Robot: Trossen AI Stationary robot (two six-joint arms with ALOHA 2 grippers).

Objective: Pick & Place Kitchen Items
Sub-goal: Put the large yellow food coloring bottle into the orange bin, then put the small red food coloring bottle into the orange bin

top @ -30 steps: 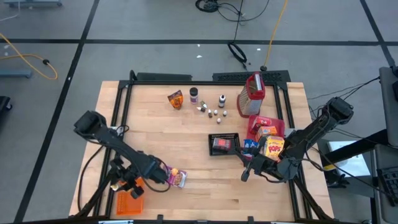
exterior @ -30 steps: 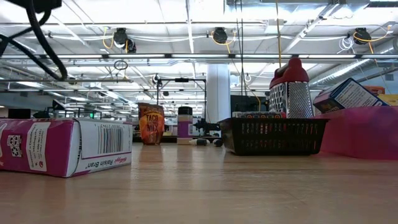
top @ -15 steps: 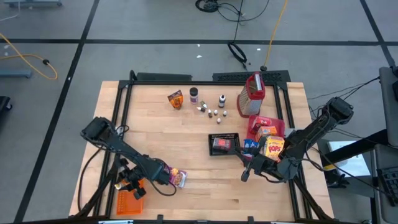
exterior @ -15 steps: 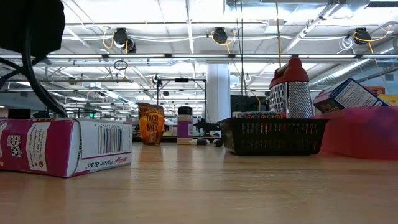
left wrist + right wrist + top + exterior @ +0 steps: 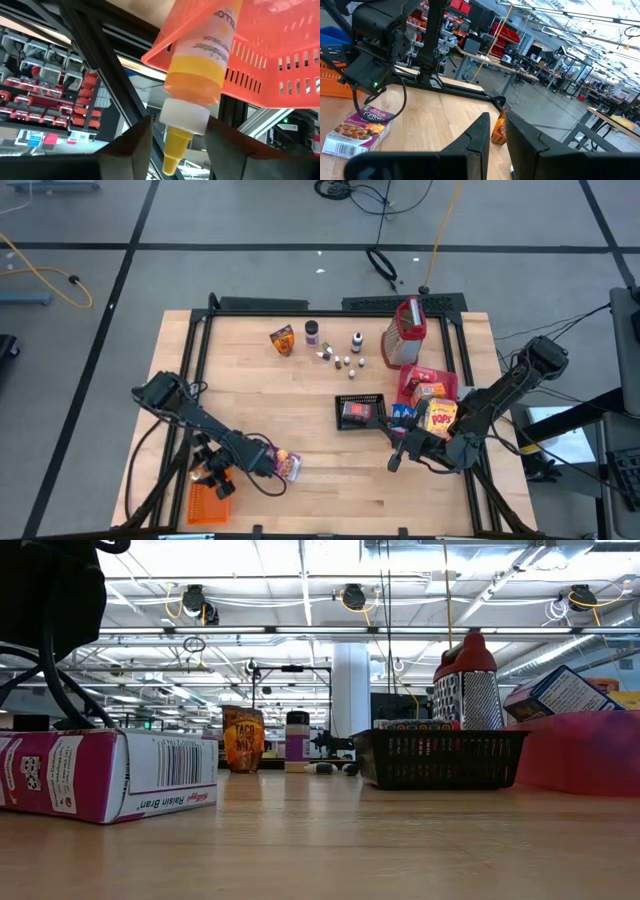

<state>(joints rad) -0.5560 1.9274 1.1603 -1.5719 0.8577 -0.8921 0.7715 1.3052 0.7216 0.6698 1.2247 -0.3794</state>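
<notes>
The left end effector [image 5: 172, 137] is letting go of a yellow squeeze bottle [image 5: 197, 90], its fingers [image 5: 127, 150] opening either side of the white collar near the nozzle. The bottle's long axis runs straight out ahead of the end effector, nozzle end between the fingers and body pointing away into the orange crate [image 5: 280, 55], whose rim and slatted wall sit directly against the bottle's far end. In the high view this end effector [image 5: 212, 476] hangs just beside the crate [image 5: 208, 505] at the tabletop's [image 5: 320, 490] front left edge, so this arm is the nearer one. A purple cereal box [image 5: 285, 466] lies just beyond it. The right end effector [image 5: 398, 458] waits well apart, fingers slightly parted and empty.
</notes>
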